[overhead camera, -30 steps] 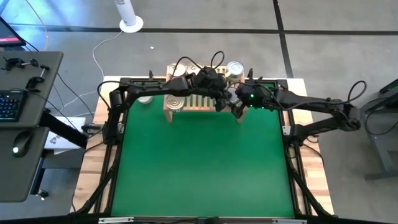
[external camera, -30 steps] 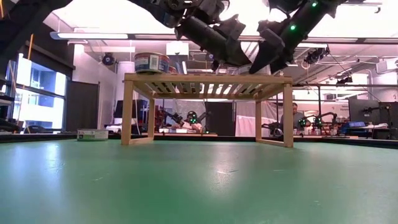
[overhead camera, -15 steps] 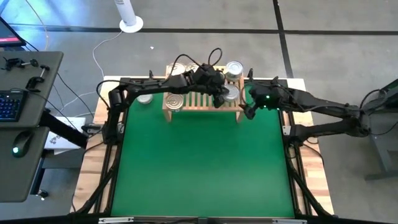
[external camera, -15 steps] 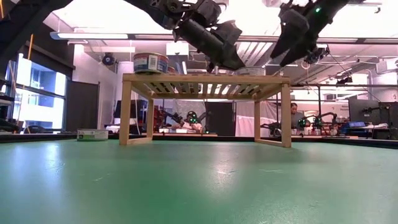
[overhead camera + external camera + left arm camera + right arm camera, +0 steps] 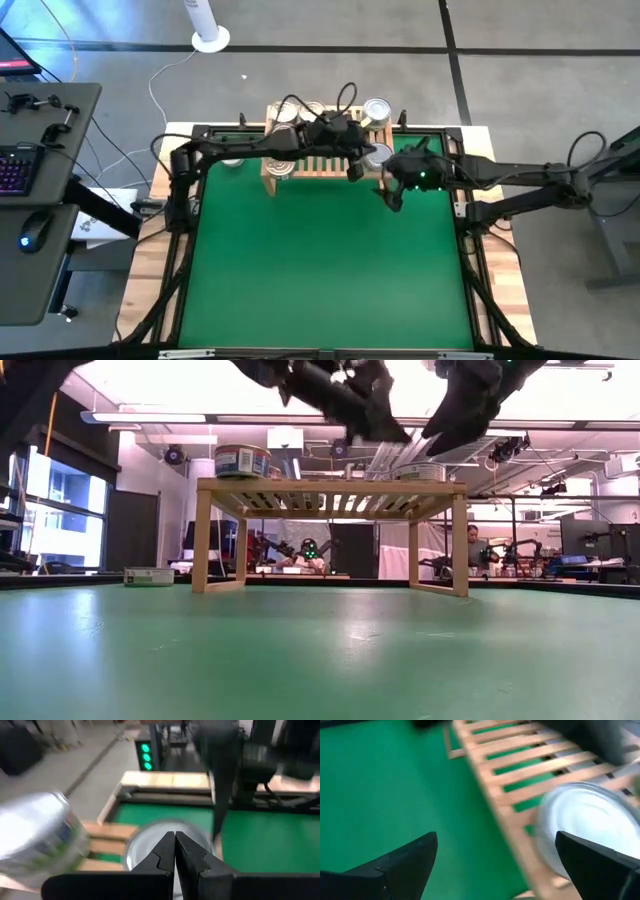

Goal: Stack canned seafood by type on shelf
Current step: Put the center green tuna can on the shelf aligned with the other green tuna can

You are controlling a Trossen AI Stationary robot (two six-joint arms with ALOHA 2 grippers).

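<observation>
Green mat fills the lower and middle high view, bare. Above it, centre-top, the right gripper hangs off the shelf's right end, jaws spread wide and empty. The left gripper hovers over the light-wood shelf, jaws pressed together, holding nothing. A silver-topped tin sits on the shelf's right end, a gold-ringed tin on its left. More tins stand beyond.
</observation>
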